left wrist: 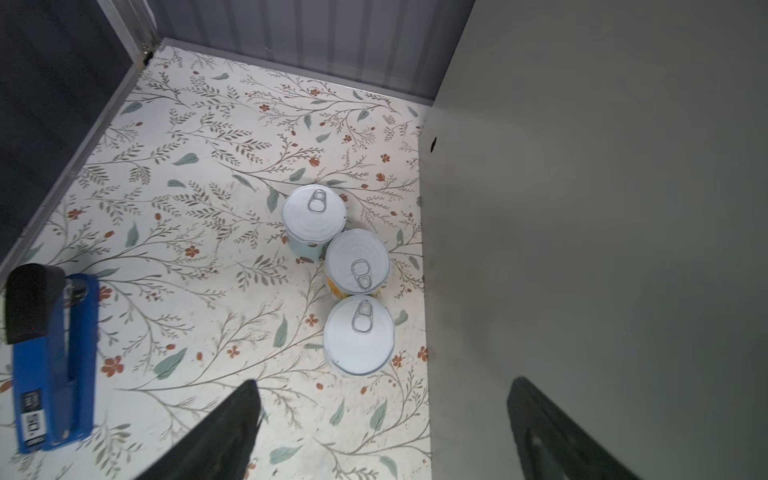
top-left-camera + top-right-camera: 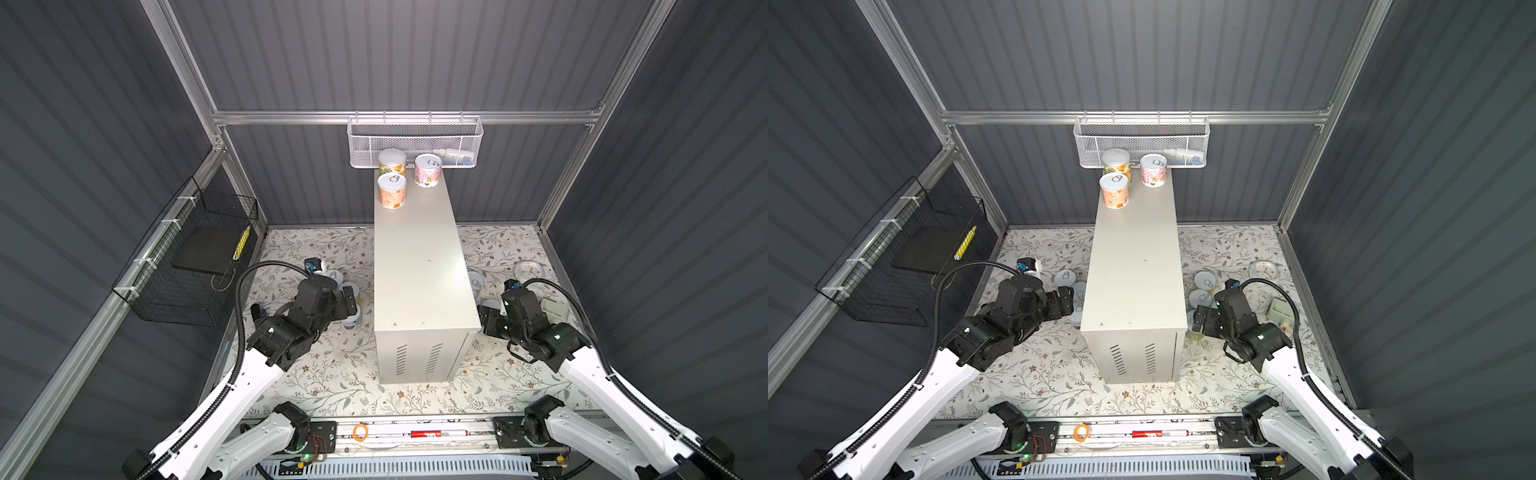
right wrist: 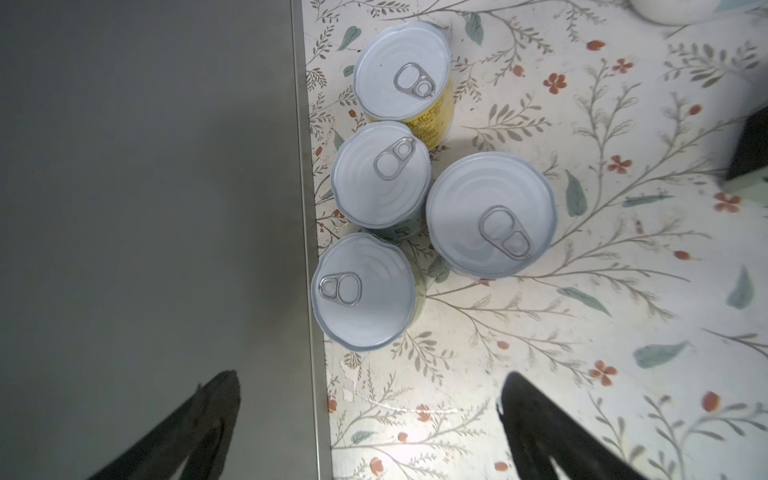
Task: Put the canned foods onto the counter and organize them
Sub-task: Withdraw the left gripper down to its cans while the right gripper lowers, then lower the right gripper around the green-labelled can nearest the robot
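Observation:
The counter [image 2: 419,266] [image 2: 1133,266] is a tall cream box standing mid-floor. Three canned foods stand at its far end: an orange one [image 2: 391,190], a pink one [image 2: 428,170] and a green-orange one [image 2: 392,162]. My left gripper [image 2: 351,301] [image 1: 384,381] hangs open, empty, over three cans [image 1: 358,334] [image 1: 357,259] [image 1: 314,214] lined up on the floor along the counter's left side. My right gripper [image 2: 484,318] [image 3: 370,373] is open and empty beside the counter's right side, above several cans [image 3: 363,291] [image 3: 490,214] [image 3: 381,174], one with a yellow label [image 3: 402,70].
A blue stapler [image 1: 54,357] lies on the floral mat [image 2: 332,374] left of the left cans. A white mesh basket [image 2: 415,141] hangs on the back wall, a black wire basket [image 2: 187,266] on the left wall. A round white object [image 2: 528,270] and a small white box [image 2: 555,309] sit at the right.

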